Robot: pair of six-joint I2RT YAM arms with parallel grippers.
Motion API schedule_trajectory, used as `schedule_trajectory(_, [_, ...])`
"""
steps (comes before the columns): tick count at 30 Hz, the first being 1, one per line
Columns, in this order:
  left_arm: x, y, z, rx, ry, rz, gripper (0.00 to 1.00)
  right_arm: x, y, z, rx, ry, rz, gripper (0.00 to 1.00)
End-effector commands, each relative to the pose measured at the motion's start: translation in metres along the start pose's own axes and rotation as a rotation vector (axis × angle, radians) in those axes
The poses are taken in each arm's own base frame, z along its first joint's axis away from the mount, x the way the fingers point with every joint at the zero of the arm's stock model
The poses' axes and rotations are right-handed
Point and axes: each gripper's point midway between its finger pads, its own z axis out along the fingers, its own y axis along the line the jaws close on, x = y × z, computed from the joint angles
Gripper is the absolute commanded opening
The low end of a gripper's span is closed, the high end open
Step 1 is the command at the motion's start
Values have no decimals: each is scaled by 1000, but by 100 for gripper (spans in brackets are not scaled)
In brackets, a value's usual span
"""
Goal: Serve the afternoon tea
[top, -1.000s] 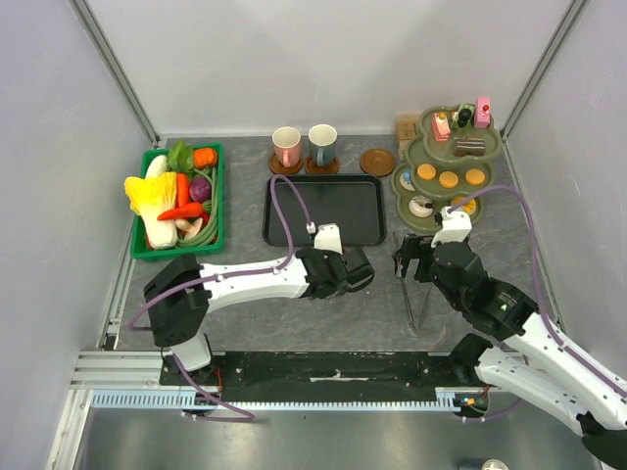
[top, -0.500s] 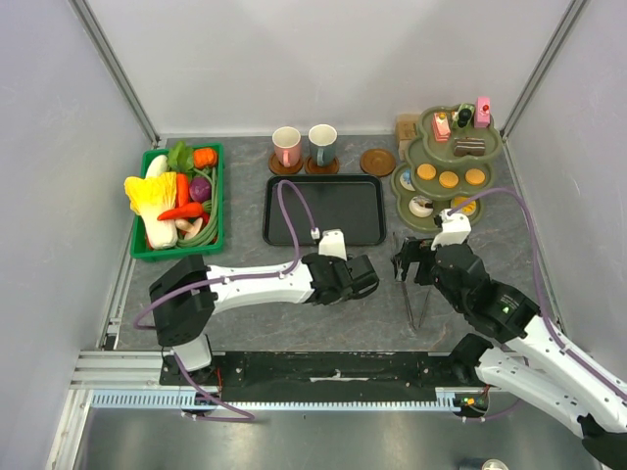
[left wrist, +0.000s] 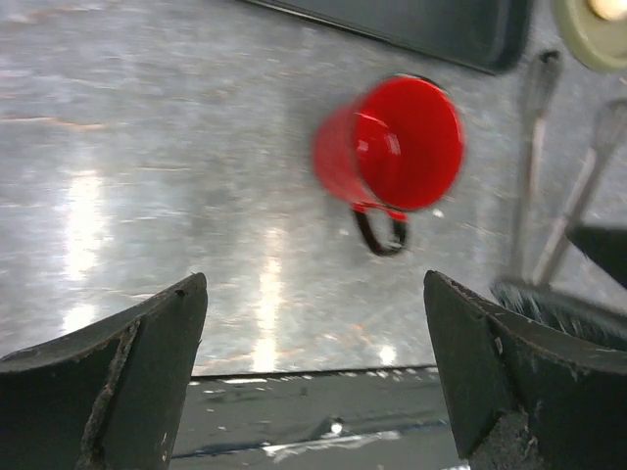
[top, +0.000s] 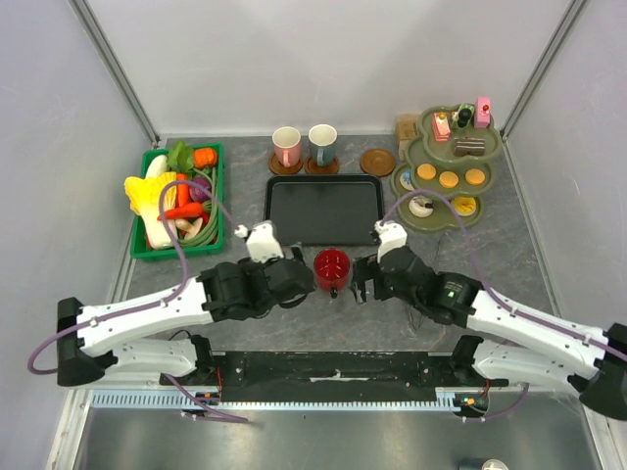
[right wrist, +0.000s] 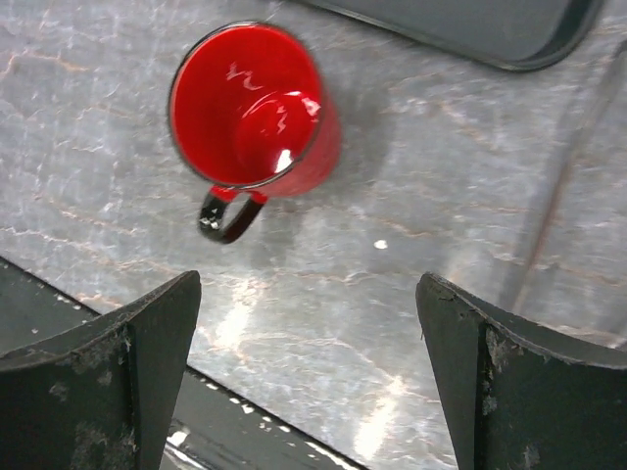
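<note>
Between the splayed, empty left gripper (left wrist: 313, 294) and right gripper (right wrist: 309, 294), a glossy red mug (top: 331, 265) stands upright, black loop handle (right wrist: 227, 217) toward the arms' bases.

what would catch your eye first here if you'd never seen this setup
The red mug stands upright on the table just in front of the black tray, right between the open left gripper and the open right gripper. After that, the green crate heaped with bright toy vegetables at the left, and the tiered stand of little cakes at the far right.
</note>
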Motion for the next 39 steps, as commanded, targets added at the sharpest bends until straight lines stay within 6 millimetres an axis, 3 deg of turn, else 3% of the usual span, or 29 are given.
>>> schedule_trajectory(1, [-7,67,7,-193,-55,-55,97,-9,41,2,-26,-68,79,98])
schedule_trajectory(3, [-3,83,8,-225,-51,-80,97,-3,55,3,0,-89,94,98])
schedule_trajectory(8, [1,89,8,-199,-47,-117,98,9,80,23,61,-88,104,98])
schedule_trajectory(11, [3,94,6,-194,-41,-128,99,22,80,41,128,-64,112,93])
schedule_trajectory(22, [9,105,8,-187,-47,-155,99,34,57,70,329,-112,110,53])
schedule_trajectory(26, [11,109,10,-197,-45,-144,99,31,57,70,329,-128,100,21])
schedule_trajectory(28, [12,109,10,-195,-46,-142,99,21,60,65,308,-146,102,13])
schedule_trajectory(31, [12,112,12,-197,-53,-143,99,-1,61,50,286,-197,97,9])
schedule_trajectory(33, [13,114,13,-194,-57,-147,99,-27,60,36,277,-254,101,6])
schedule_trajectory(36, [17,117,16,-189,-58,-151,99,-63,46,27,286,-286,114,6])
schedule_trajectory(39, [17,120,18,-189,-67,-154,99,-101,10,35,358,-307,109,6])
